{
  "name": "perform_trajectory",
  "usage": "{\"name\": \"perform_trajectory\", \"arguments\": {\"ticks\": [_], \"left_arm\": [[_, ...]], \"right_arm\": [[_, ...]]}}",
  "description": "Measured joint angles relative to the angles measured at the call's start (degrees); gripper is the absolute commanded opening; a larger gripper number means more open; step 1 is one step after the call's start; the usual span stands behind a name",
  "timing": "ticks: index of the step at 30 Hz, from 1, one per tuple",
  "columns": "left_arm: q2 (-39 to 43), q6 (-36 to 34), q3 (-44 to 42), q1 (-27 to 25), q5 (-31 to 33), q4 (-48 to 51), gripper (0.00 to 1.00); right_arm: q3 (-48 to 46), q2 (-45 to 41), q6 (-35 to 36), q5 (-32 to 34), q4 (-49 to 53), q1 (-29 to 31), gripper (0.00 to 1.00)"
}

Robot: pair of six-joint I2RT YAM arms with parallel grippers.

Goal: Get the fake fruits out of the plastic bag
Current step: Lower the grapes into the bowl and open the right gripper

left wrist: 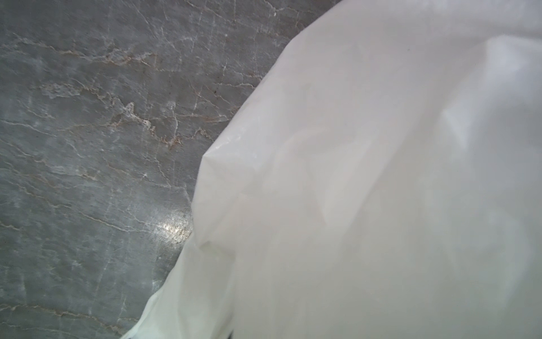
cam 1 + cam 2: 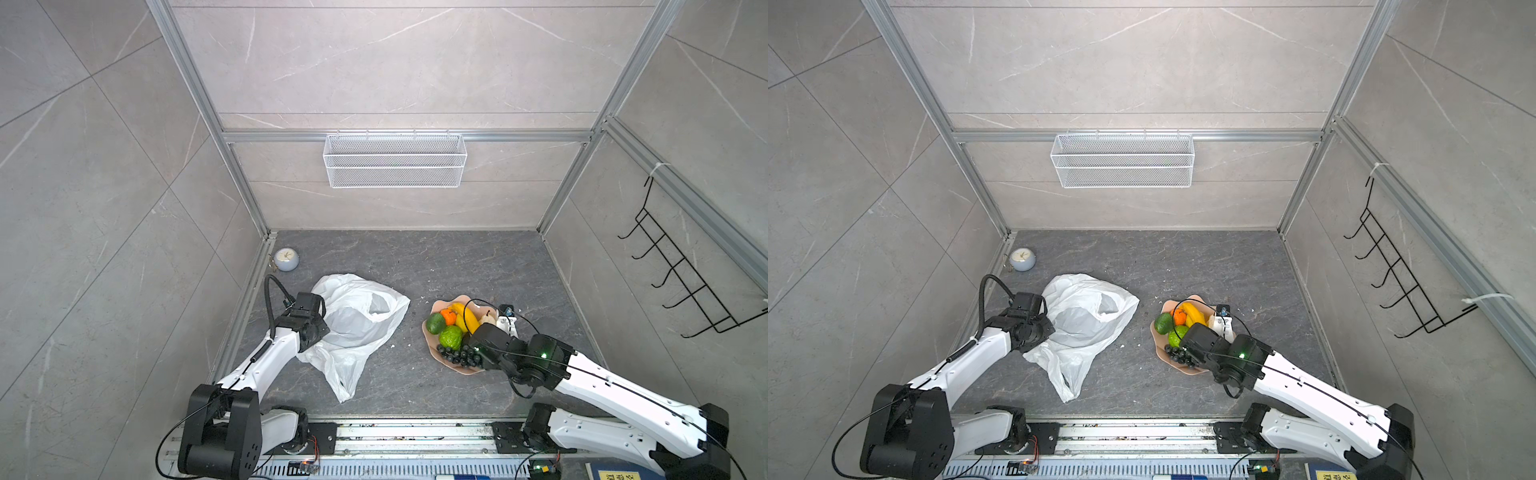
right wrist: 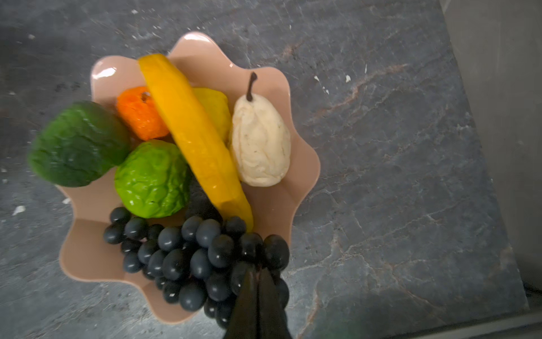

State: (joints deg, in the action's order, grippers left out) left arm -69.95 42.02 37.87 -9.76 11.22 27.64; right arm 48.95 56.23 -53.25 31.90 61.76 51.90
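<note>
Fake fruits [image 3: 193, 138]: eight, heaped on pink plate [image 3: 305, 164], right. Plastic bag [image 2: 357, 320]: left, slack, likely emptied; left claw [image 2: 319, 309] closed, apparently pinching its edge as anchor. Right claw [image 3: 258, 296]: closed, empty, above grapes [image 3: 181, 258].

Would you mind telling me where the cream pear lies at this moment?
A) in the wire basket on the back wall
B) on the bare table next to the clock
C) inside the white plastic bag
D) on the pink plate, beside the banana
D: in the right wrist view the cream pear lies on the pink plate, beside the yellow banana.
</note>
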Motion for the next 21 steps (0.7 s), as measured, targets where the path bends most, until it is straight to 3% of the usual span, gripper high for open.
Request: {"name": "perform_trajectory", "arguments": {"ticks": [7, 11, 15, 21], "left_arm": [[0.8, 0.0, -0.1, 0.0, -1.1, 0.1, 0.06], [0.9, 0.0, -0.1, 0.0, -1.2, 0.1, 0.06], [1.5, -0.1, -0.1, 0.0, -1.3, 0.2, 0.06], [2.8, -1.3, -0.1, -0.1, -2.5, -0.2, 0.06]], "right_arm": [[-0.6, 3.7, 4.9, -1.3, -6.5, -5.3, 0.02], [-0.6, 6.8, 6.7, -1.2, -8.7, -6.8, 0.15], [-0.6, 8.1, 7.6, -1.1, -9.4, -7.0, 0.36], [-0.3, 7.3, 8.3, -0.3, -8.7, -7.0, 0.56]]}}
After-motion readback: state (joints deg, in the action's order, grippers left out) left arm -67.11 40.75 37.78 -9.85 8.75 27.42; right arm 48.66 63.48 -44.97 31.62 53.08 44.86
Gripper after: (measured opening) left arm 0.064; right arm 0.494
